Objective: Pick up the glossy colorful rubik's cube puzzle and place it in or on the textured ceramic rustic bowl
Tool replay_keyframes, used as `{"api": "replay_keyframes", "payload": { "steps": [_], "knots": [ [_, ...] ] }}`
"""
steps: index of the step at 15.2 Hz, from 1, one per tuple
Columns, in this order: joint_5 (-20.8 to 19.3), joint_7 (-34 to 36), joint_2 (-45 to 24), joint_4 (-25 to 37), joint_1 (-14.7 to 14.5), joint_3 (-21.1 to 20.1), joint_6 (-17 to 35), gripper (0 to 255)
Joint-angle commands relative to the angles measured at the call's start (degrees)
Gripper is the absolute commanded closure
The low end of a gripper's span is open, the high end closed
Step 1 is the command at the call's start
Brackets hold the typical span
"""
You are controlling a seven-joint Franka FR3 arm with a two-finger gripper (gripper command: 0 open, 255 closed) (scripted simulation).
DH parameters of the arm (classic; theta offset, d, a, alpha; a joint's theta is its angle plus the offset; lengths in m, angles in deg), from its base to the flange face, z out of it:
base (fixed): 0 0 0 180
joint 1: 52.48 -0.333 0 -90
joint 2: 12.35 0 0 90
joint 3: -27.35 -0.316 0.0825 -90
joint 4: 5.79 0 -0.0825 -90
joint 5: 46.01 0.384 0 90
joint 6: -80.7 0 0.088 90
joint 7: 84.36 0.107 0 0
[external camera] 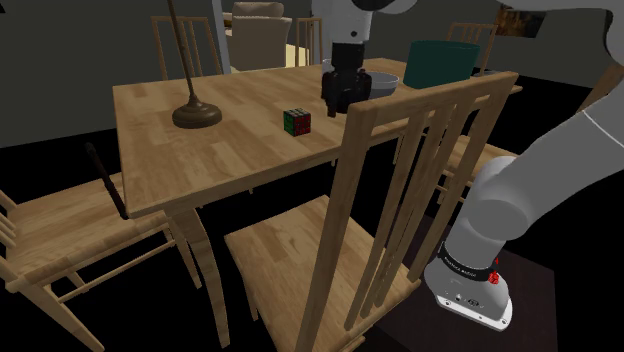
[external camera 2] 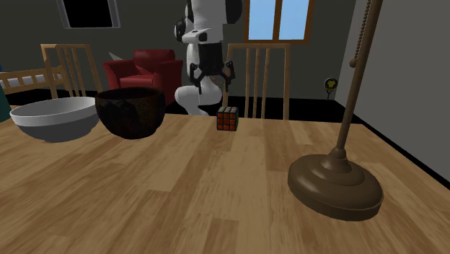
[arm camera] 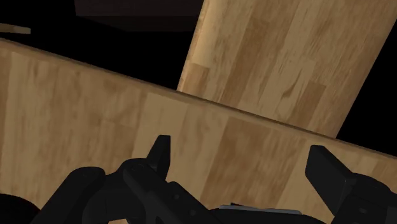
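Gripper (external camera 2: 212,78) was open, empty, above the table (external camera: 200,150) edge; rubik's cube (external camera 2: 228,118) sat near dark bowl (external camera 2: 130,112), untouched.

1. Table (external camera 2: 216,195): pale wood planks, grain plainly visible, low satin sheen.
2. Chair (external camera: 400,180), centre of the shoulder view: the same pale wood, smooth.
3. Rubik's cube (external camera 2: 228,119): coloured faces on black; finish too small to judge.
4. Dark bowl (external camera 2: 130,114): brown, rough, mottled, dull.
5. Pale bowl (external camera 2: 52,121), left of the second exterior view: smooth, plain grey-white.
6. Lamp base (external camera 2: 335,186): brown, smooth, faint shine.
7. Gripper (arm camera: 238,153): black, matt.
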Motion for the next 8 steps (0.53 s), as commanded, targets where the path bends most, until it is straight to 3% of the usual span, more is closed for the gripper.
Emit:
{"api": "replay_keyframes", "payload": {
  "steps": [1,8],
  "knots": [
    [-0.28,1.13,-4.46,3.42,-0.03,-0.83,1.21,0],
    [-2.50,5.55,-20.26,17.99,-0.45,-3.43,2.74,0]
  ]
}}
